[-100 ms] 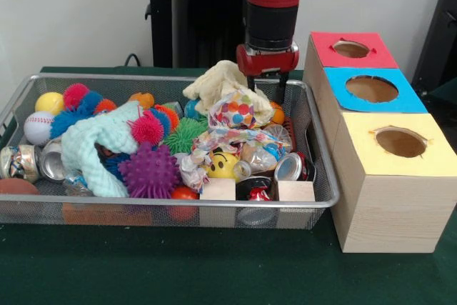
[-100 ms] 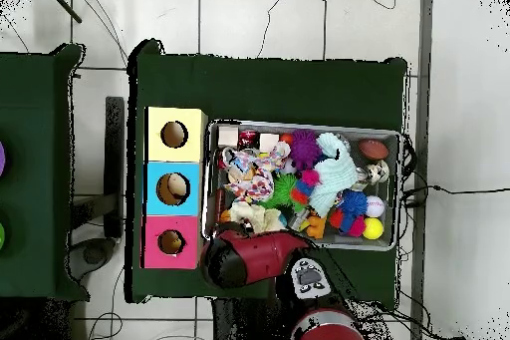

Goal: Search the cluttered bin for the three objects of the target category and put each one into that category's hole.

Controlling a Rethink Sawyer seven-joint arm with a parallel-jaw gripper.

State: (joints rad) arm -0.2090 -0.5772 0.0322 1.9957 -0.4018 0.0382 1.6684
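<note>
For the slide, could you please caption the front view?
Sawyer's gripper hangs over the far side of a cluttered wire bin, beside a wooden box with red, blue and yellow holes.

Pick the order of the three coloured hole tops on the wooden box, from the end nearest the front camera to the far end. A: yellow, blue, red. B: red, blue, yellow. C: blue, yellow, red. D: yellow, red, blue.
A: in the front view the yellow hole top lies nearest the camera, the blue hole top sits in the middle, and the red hole top is at the far end of the pale wooden box.
</note>
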